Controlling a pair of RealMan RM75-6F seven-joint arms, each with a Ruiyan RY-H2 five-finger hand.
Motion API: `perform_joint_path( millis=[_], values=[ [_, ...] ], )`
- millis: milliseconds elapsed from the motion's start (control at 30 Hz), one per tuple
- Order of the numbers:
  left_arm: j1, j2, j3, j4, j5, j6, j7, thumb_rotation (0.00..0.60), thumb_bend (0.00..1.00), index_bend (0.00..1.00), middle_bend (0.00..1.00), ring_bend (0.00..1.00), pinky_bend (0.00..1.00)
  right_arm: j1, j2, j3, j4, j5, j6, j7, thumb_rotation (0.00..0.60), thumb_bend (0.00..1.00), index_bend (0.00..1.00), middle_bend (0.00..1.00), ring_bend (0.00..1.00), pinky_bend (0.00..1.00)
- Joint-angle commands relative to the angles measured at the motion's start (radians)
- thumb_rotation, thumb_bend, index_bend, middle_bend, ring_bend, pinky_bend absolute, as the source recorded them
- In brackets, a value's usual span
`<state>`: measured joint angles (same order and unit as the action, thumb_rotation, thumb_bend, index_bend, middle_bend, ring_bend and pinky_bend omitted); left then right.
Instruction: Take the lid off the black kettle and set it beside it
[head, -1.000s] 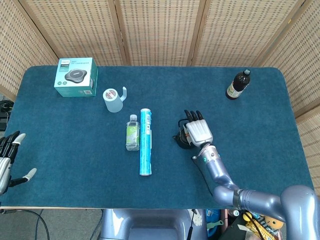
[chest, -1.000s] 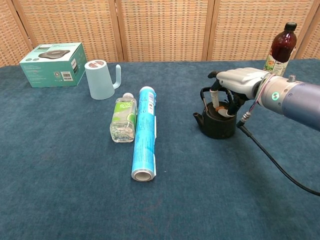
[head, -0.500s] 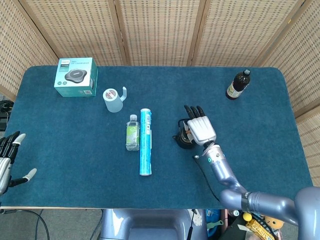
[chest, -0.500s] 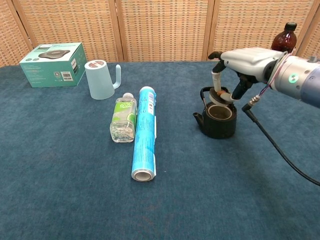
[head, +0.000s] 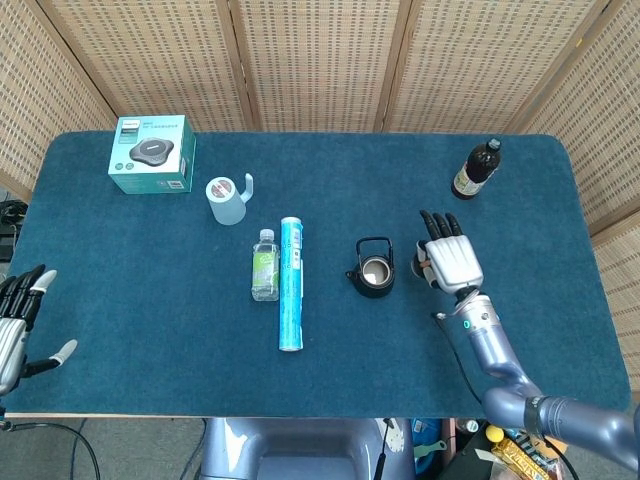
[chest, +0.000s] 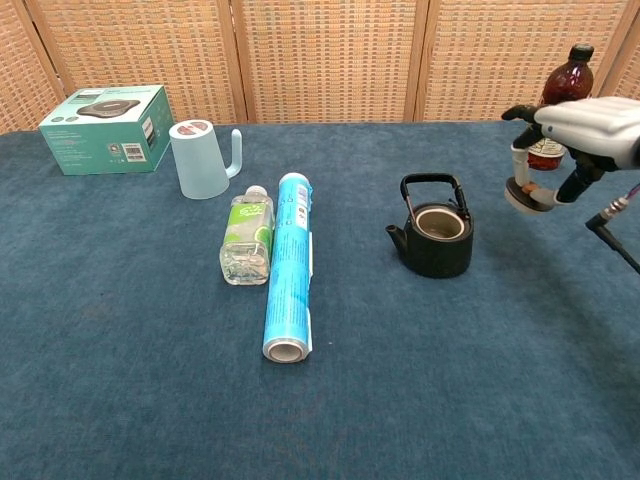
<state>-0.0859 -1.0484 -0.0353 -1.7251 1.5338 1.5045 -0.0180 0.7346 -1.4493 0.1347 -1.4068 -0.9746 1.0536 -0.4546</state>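
The left robot hand hangs at the worktop edge, fingers spread, holding nothing. The black kettle stands uncovered mid-worktop. The right robot hand pinches the lid aloft, right of the kettle.

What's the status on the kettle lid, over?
Right robot hand holds the lid in the air, right of the kettle. Kettle open, upright. Left robot hand open, idle at table edge. Table beside kettle free.

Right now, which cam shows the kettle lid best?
Chest view. The lid shows from the side, held by the right hand above the table, right of the open kettle. In the head view the hand covers nearly all of it.
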Motion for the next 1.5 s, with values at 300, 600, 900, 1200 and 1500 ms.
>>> perform_joint_path(
  millis=[300, 600, 900, 1200, 1500],
  values=[
    [-0.009, -0.002, -0.006, 0.006, -0.019, -0.019, -0.002, 0.6, 0.23, 0.0, 0.0, 0.0, 0.0, -0.022, -0.109, -0.024, 0.174, -0.013, -0.084, 0.04, 0.6, 0.55, 0.62, 0.0, 0.0, 0.0],
    [-0.009, 0.001, -0.006, 0.008, -0.022, -0.021, -0.012, 0.6, 0.23, 0.0, 0.0, 0.0, 0.0, -0.043, -0.073, -0.001, 0.094, -0.001, -0.049, 0.008, 0.6, 0.23, 0.0, 0.0, 0.0, 0.0],
    [-0.004, 0.008, -0.004, 0.005, -0.014, -0.01, -0.023, 0.6, 0.23, 0.0, 0.0, 0.0, 0.0, -0.173, 0.109, -0.036, -0.154, -0.159, 0.126, 0.13, 0.6, 0.13, 0.0, 0.0, 0.0, 0.0],
    [0.003, 0.007, 0.01, 0.002, 0.017, 0.006, -0.011, 0.6, 0.23, 0.0, 0.0, 0.0, 0.0, -0.433, 0.233, -0.224, -0.186, -0.533, 0.452, 0.377, 0.6, 0.02, 0.0, 0.0, 0.0, 0.0],
    [0.016, 0.01, 0.018, -0.007, 0.038, 0.029, -0.005, 0.6, 0.23, 0.0, 0.0, 0.0, 0.0, -0.546, 0.212, -0.237, -0.134, -0.598, 0.572, 0.371, 0.6, 0.01, 0.0, 0.0, 0.0, 0.0]
  ],
)
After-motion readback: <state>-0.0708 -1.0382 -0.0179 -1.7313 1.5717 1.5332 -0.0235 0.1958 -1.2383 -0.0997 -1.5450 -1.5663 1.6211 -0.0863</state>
